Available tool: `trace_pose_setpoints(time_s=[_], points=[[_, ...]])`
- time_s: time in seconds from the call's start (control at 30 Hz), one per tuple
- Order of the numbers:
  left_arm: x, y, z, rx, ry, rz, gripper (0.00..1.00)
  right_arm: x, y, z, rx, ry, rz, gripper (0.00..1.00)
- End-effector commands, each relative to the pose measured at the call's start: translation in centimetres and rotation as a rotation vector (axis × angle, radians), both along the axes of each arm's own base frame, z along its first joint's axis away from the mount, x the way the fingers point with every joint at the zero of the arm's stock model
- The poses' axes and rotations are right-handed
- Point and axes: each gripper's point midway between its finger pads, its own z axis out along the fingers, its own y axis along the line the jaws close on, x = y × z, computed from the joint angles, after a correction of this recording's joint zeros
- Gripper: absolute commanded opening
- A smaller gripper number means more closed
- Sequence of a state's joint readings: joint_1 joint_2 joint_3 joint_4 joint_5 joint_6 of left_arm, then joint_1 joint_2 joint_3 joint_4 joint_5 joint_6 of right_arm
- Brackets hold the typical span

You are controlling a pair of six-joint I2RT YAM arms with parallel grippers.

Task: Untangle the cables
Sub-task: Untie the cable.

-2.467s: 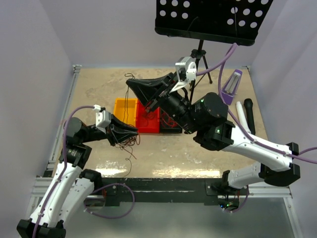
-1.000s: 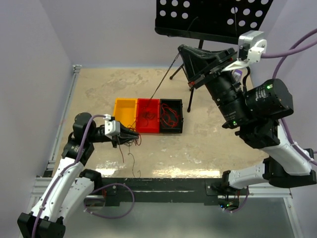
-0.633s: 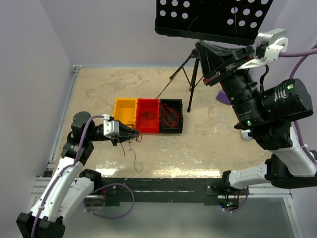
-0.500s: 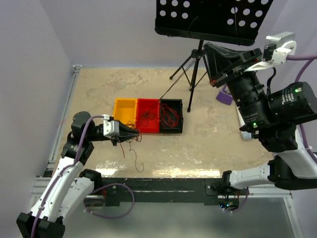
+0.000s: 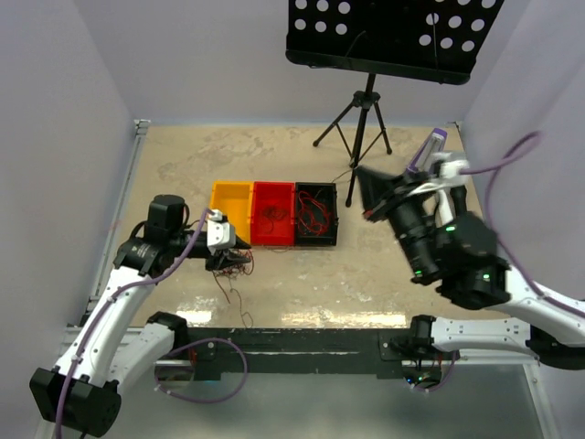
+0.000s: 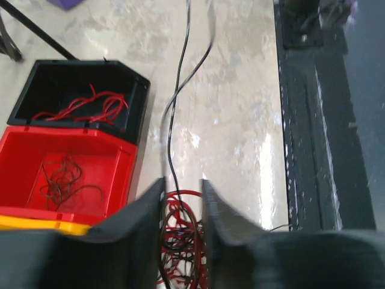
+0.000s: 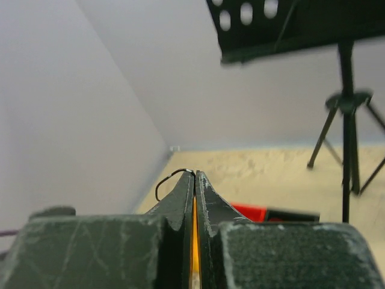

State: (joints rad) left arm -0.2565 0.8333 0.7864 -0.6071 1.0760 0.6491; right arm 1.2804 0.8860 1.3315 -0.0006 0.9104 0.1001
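Note:
A tangle of thin red and dark cables (image 6: pixel 180 232) lies between my left gripper's (image 6: pixel 181 201) parted fingers; in the top view this tangle (image 5: pixel 234 269) hangs at the left gripper (image 5: pixel 239 257) in front of the bins. One dark cable (image 6: pixel 174 102) runs out of it toward the right arm. My right gripper (image 7: pixel 195 173) is shut, and that cable's curled end (image 7: pixel 170 177) sticks out at its tips. The right gripper (image 5: pixel 357 171) hovers right of the black bin.
Three joined bins sit mid-table: yellow (image 5: pixel 230 199), red (image 5: pixel 273 212) holding dark cables (image 6: pixel 63 183), black (image 5: pixel 316 216) holding red cables (image 6: pixel 84 108). A music stand's tripod (image 5: pixel 366 128) and a purple object (image 5: pixel 426 154) stand behind. A dark rail (image 6: pixel 325 120) edges the table.
The right arm has swung down from high at the right to just right of the black bin, still pinching the dark cable. The left arm has shifted and its tangle hangs lower.

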Motion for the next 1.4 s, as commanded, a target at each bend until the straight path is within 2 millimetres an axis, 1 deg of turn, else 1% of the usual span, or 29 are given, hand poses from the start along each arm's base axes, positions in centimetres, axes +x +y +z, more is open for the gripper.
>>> trace_pose_setpoints(time_s=[0.0,0.07,0.1,0.13,0.2,0.27,0.33,0.4,0.47,0.53,0.6,0.7,0.77,0.83,0.87,0.9,0.93,1.0,1.07,1.1,1.17,1.23,1.3,1.37], points=[[-0.7,1.0,-1.2,0.102,-0.072,-0.058,0.51,0.6,3.7,-10.6,0.025,0.25,0.019,0.0],[-1.0,1.4,-2.1,0.139,-0.073,-0.077,0.69,0.3,4.4,-13.3,0.022,0.3,0.047,0.0],[-1.1,1.6,-2.5,0.155,-0.071,-0.086,0.76,0.1,4.7,-14.6,0.02,0.326,0.056,0.0],[-1.2,1.7,-2.8,0.167,-0.063,-0.089,0.81,0.0,4.9,-15.6,0.015,0.347,0.064,0.0],[-1.5,1.9,-3.3,0.184,-0.058,-0.098,0.84,-0.1,4.7,-17.2,0.014,0.384,0.058,0.0],[-1.6,2.1,-3.7,0.197,-0.062,-0.099,0.84,-0.2,4.2,-18.0,0.007,0.405,0.042,0.0],[-1.6,2.3,-4.4,0.216,-0.079,-0.102,0.83,-0.1,3.6,-18.2,0.007,0.42,0.01,0.0],[-1.2,2.6,-5.3,0.238,-0.089,-0.087,0.78,-0.2,3.6,-18.5,-0.008,0.44,0.007,0.0],[-0.6,2.8,-6.1,0.256,-0.114,-0.071,0.7,-0.4,4.1,-19.2,-0.044,0.465,0.021,0.0],[-0.3,2.9,-6.6,0.27,-0.132,-0.077,0.62,-0.5,4.5,-20.2,-0.067,0.497,0.016,0.14],[-0.5,2.9,-7.2,0.282,-0.127,-0.11,0.58,-0.6,4.9,-21.2,-0.099,0.529,0.014,0.35],[-0.4,3.0,-8.3,0.32,-0.117,-0.139,0.57,-0.6,5.3,-21.6,-0.123,0.547,0.017,0.46],[-0.2,3.4,-9.6,0.367,-0.107,-0.157,0.57,-0.6,5.5,-21.1,-0.125,0.531,0.029,0.52],[0.2,3.8,-10.7,0.404,-0.083,-0.156,0.57,-0.6,5.9,-19.9,-0.117,0.49,0.064,0.56],[0.3,3.8,-11.1,0.413,-0.065,-0.155,0.56,-0.9,6.7,-19.4,-0.124,0.463,0.119,0.56],[0.3,3.8,-11.4,0.415,-0.047,-0.159,0.55,-1.5,7.8,-19.4,-0.141,0.442,0.19,0.57],[0.2,3.8,-11.5,0.415,-0.039,-0.162,0.55,-1.6,8.7,-19.4,-0.142,0.431,0.225,0.57],[0.4,3.7,-11.8,0.405,-0.052,-0.158,0.54,-1.9,10.8,-20.5,-0.174,0.436,0.279,0.57],[0.7,3.5,-11.7,0.39,-0.081,-0.144,0.51,-1.7,12.4,-22.2,-0.214,0.462,0.29,0.57],[0.6,3.3,-11.8,0.379,-0.092,-0.153,0.46,-1.9,14.5,-23.6,-0.227,0.477,0.341,0.57],[0.3,3.2,-12.1,0.382,-0.089,-0.169,0.44,-2.6,16.8,-25.0,-0.22,0.482,0.42,0.57],[0.0,3.2,-12.4,0.388,-0.086,-0.19,0.44,-3.3,19.1,-27.2,-0.237,0.505,0.498,0.56],[-0.2,3.2,-12.7,0.395,-0.094,-0.202,0.43,-3.5,20.6,-29.5,-0.268,0.552,0.518,0.55],[-0.5,3.2,-12.9,0.402,-0.098,-0.214,0.38,-4.0,21.6,-31.6,-0.3,0.601,0.542,0.54]])
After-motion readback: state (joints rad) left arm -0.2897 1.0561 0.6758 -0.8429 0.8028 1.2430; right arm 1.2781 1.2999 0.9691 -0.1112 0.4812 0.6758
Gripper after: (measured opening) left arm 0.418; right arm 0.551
